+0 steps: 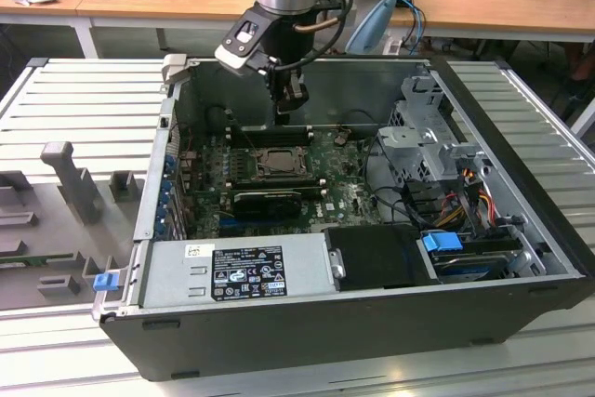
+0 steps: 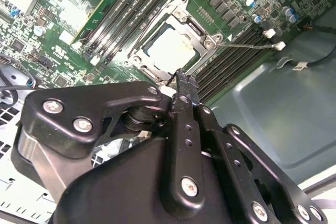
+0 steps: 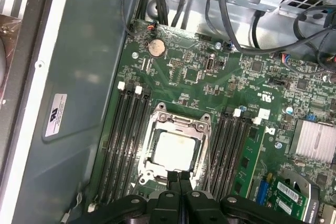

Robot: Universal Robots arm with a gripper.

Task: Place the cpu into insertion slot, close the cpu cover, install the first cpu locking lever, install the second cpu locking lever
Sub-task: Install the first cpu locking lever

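The cpu (image 3: 173,150) (image 2: 169,50) lies flat in the insertion slot (image 1: 277,163) on the green motherboard, its pale silver top showing. The silvery cpu cover (image 3: 181,125) (image 2: 181,18) lies down around it as a frame. My gripper (image 1: 284,114) hangs inside the open computer case, above the slot's back edge. In both wrist views its black fingers (image 3: 178,178) (image 2: 185,80) are pressed together with nothing between them, tips close to the near edge of the cover. I cannot tell whether they touch the frame.
Black memory slots (image 3: 126,129) flank the socket on both sides. A long black card (image 1: 268,200) lies in front of it, then the grey power supply (image 1: 237,271). A drive cage (image 1: 428,132) and cable bundles (image 1: 456,202) fill the exterior view's right. Case walls surround the board.
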